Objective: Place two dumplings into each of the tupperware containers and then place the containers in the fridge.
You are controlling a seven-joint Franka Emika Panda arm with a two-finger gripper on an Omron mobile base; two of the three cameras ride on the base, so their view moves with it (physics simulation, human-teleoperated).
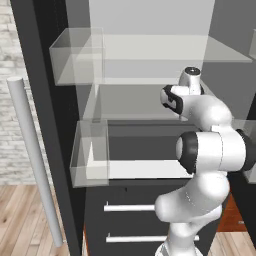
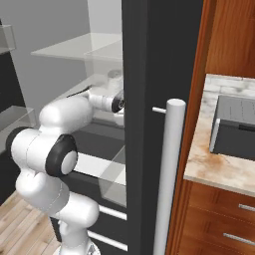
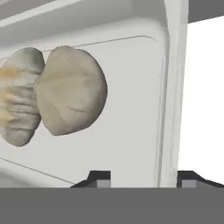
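Touching dumplings side by side, container

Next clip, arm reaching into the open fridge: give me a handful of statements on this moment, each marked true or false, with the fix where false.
1. The fridge stands open. True.
2. In the hand view, the tupperware container holds one dumpling. False: two dumplings lie in it, pressed together.
3. The gripper has its fingertips on either side of the container's rim. True.
4. The arm reaches towards the wooden floor. False: it reaches in over a fridge shelf.
5. A dumpling is clamped between the fingertips. False: both lie apart from them.
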